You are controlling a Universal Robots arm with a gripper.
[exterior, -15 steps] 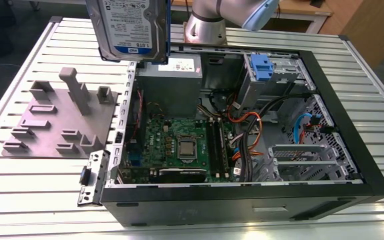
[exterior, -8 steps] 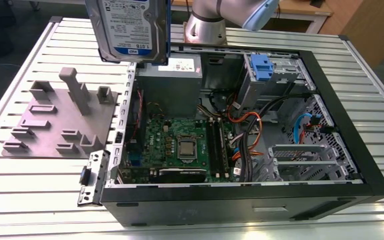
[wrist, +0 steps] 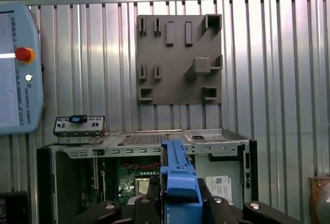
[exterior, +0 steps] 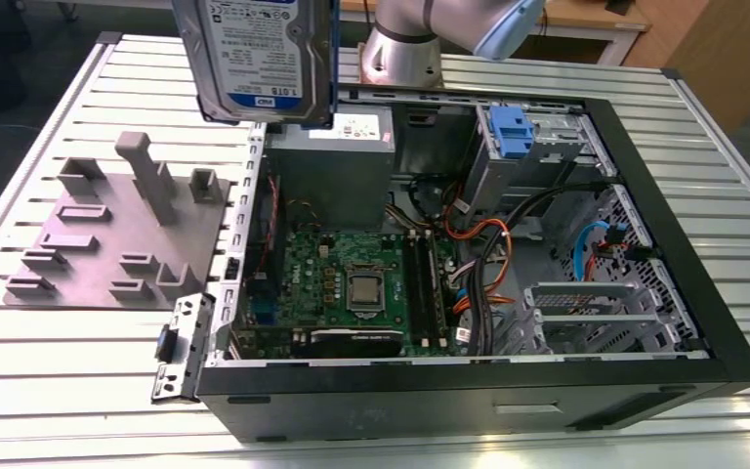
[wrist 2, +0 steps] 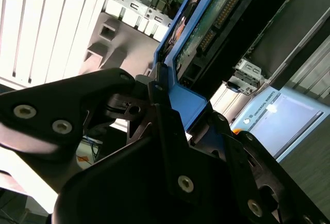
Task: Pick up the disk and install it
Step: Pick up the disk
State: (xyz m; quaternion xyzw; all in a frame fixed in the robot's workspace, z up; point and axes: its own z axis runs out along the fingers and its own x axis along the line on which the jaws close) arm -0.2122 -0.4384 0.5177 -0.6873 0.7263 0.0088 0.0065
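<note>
The disk hangs upright in the air, label facing the exterior camera, above the open computer case's back corner on the exterior view's left. In both wrist views my gripper is shut on the disk's blue side rail, with a black finger on either side. The second wrist view shows the disk's circuit-board face running away from my gripper. Inside the case, at the back towards the exterior view's right, stands a metal drive bay with a blue latch.
The open black computer case lies on a slatted metal table, with the motherboard, cables and a grey power-supply box inside. A grey fixture plate with upright pegs lies beside it. A teach pendant rests on the table.
</note>
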